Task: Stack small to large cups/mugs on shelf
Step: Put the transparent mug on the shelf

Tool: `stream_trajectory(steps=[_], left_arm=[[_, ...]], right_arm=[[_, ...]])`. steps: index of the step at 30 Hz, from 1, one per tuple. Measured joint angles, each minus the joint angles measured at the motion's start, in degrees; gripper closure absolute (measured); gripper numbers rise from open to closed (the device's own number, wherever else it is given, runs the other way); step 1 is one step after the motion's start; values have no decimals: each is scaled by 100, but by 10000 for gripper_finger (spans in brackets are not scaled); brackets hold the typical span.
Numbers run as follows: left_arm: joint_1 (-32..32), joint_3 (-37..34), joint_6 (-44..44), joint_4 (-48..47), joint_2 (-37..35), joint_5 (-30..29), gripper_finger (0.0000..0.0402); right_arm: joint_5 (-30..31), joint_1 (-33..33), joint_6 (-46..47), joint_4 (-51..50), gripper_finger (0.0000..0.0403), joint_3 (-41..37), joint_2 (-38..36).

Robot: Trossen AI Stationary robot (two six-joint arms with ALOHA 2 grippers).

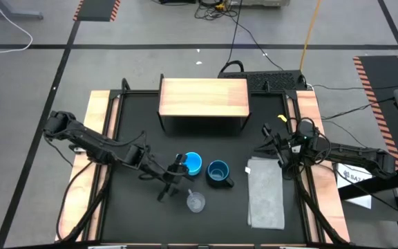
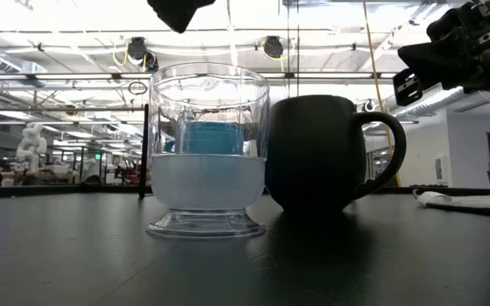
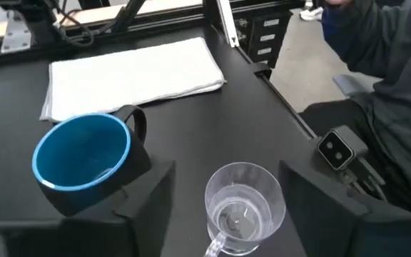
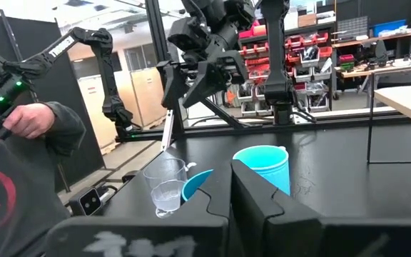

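Observation:
The tiny clear cup [image 1: 196,201] stands upright on the black table top, nearest the near edge. The dark navy mug [image 1: 218,173], blue inside, stands beside the light-blue mug [image 1: 193,163]. The shelf [image 1: 203,97] with its wooden top is at the far side. My left gripper [image 1: 175,176] is open and hovers above the clear cup [image 3: 245,207], one finger on either side, touching nothing; the low view shows it [image 2: 181,10] well above the cup [image 2: 207,153]. My right gripper [image 1: 269,140] waits shut at the table's right, above the cloth's far end.
A grey folded cloth [image 1: 265,194] lies right of the mugs. The shelf's black frame leaves a gap under the wooden top. A person in a dark sleeve [image 3: 391,93] is at the near edge, by the low camera [image 3: 336,148]. Cables run behind the shelf.

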Motion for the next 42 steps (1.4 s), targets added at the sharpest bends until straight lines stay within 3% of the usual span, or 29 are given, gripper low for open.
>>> stream_trajectory(steps=[4,14,22,32,42], left_arm=[[67,1,-143,36,0,176,121],[124,48,-284,-58,73,504,127],[303,1228,-103,-2183,904,516,126],[317,2399,325,-2809,1855,1249,126],[231,2771,301,-2934,2529,1241,126]], right_arm=[[1,1,-1,0,403,2,0],[0,0,0,2,403,0,-1],[2,0,0,32,403,2,4],[1,0,34,-3,403,1,9],[0,0,293,48,403,2,9]])
